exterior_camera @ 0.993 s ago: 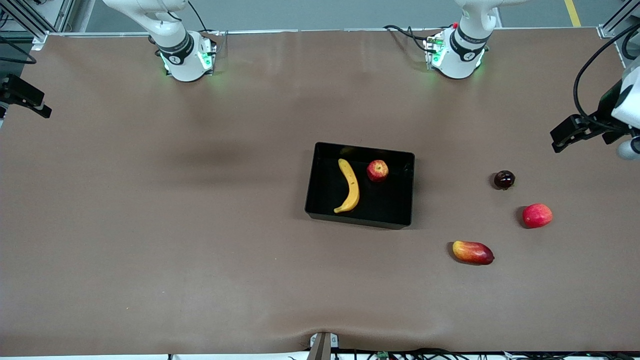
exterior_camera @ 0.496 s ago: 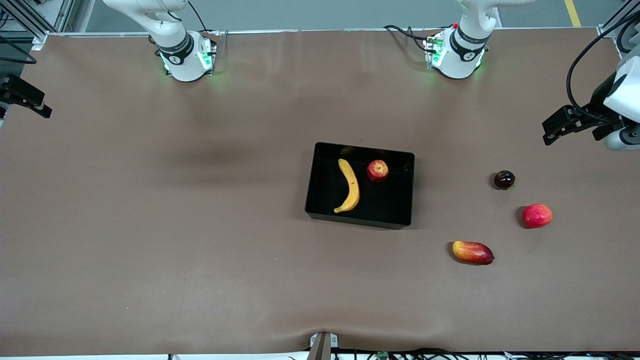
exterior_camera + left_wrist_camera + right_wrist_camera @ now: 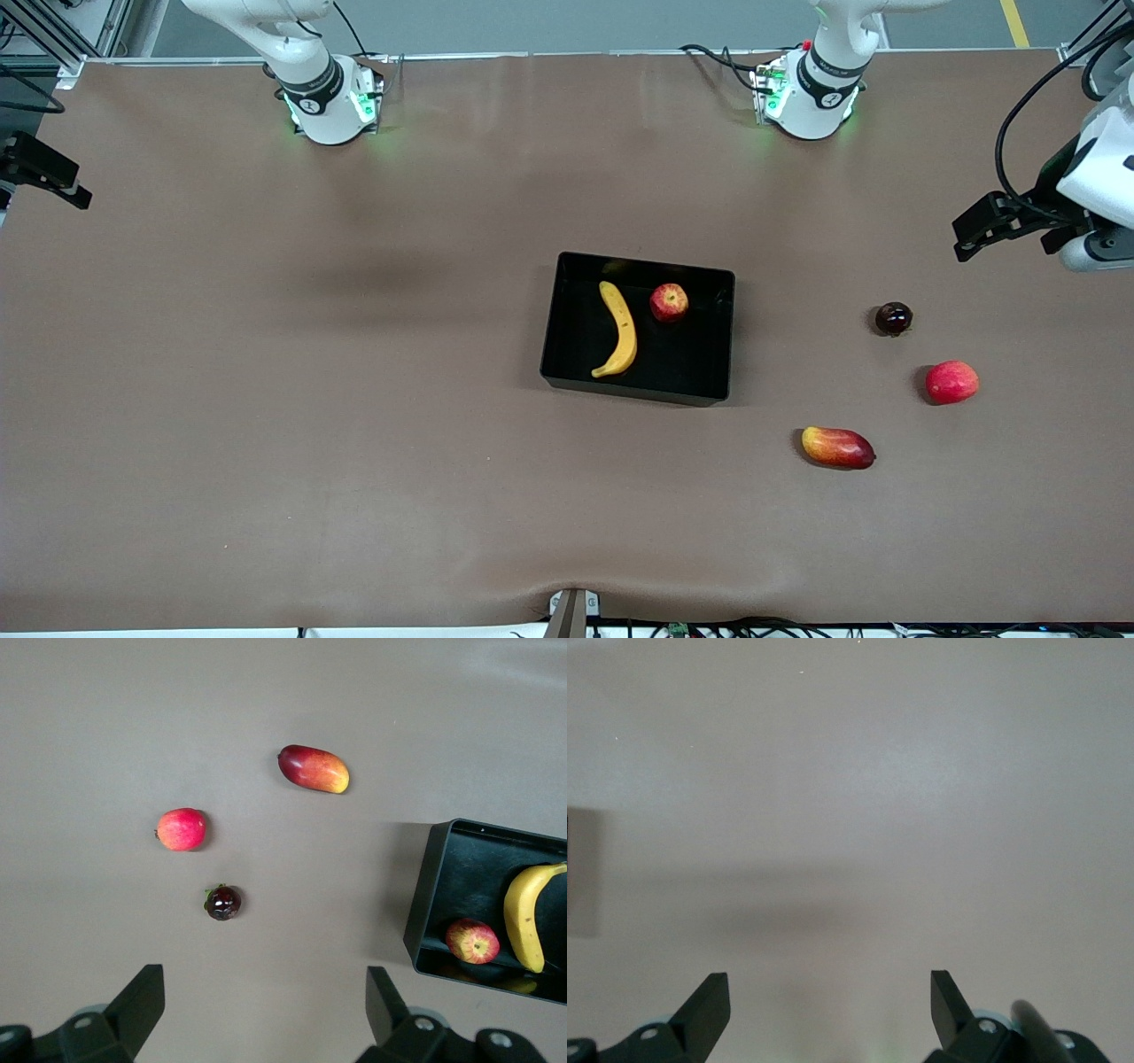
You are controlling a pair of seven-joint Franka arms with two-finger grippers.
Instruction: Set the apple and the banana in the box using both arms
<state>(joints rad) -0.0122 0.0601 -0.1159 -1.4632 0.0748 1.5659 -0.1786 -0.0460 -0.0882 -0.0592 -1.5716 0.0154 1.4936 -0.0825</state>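
With banana point(image 3: 619, 330) and apple point(image 3: 669, 302), at its two o'clock, inside the box point(image 3: 636, 390), the empty, spread left gripper point(image 3: 263, 1005) and right gripper point(image 3: 830, 997) should retreat high, avoiding the fruit.

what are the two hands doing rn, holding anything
Left hand: open, empty, over the table's left-arm end.
Right hand: open, empty, over bare table.

You see a glossy black box point(image 3: 640, 394) on the matt brown table point(image 3: 266, 399); banana point(image 3: 619, 329) and apple point(image 3: 669, 302) look smooth, slightly shiny.
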